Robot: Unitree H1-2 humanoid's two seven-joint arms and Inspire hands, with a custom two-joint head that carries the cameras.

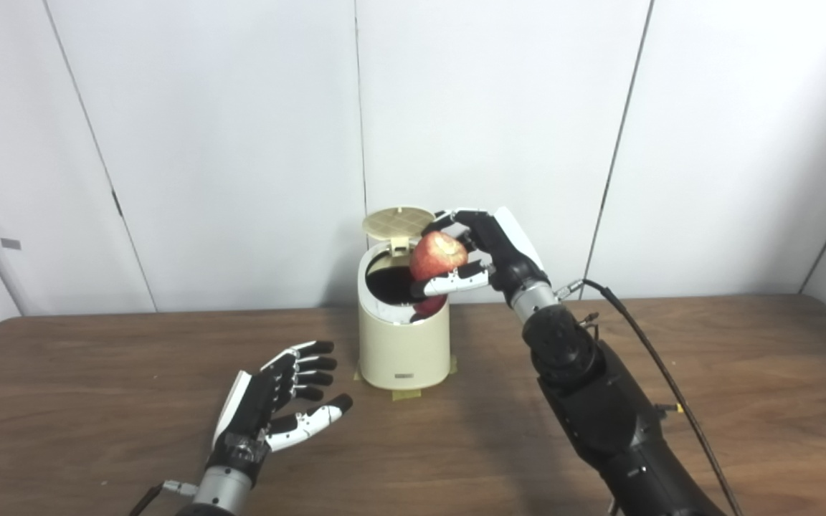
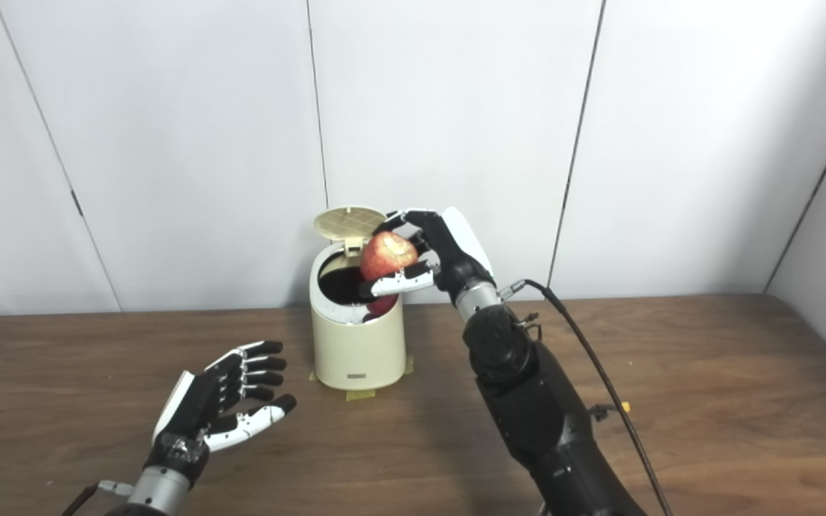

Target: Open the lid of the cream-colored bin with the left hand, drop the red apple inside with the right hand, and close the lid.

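The cream-colored bin (image 1: 404, 344) stands on the wooden table near the back wall, its round lid (image 1: 399, 222) tipped up and back, showing a dark opening. My right hand (image 1: 481, 258) is shut on the red apple (image 1: 438, 256), which hangs just above the right part of the bin's opening; a red reflection shows on the inner rim below it. My left hand (image 1: 277, 398) hovers low over the table to the left front of the bin, open, fingers spread, holding nothing.
Yellowish tape patches (image 1: 407, 393) stick out from under the bin's base. A black cable (image 1: 642, 344) runs along my right forearm. White wall panels stand close behind the bin. The brown table (image 1: 97, 401) spreads out on both sides.
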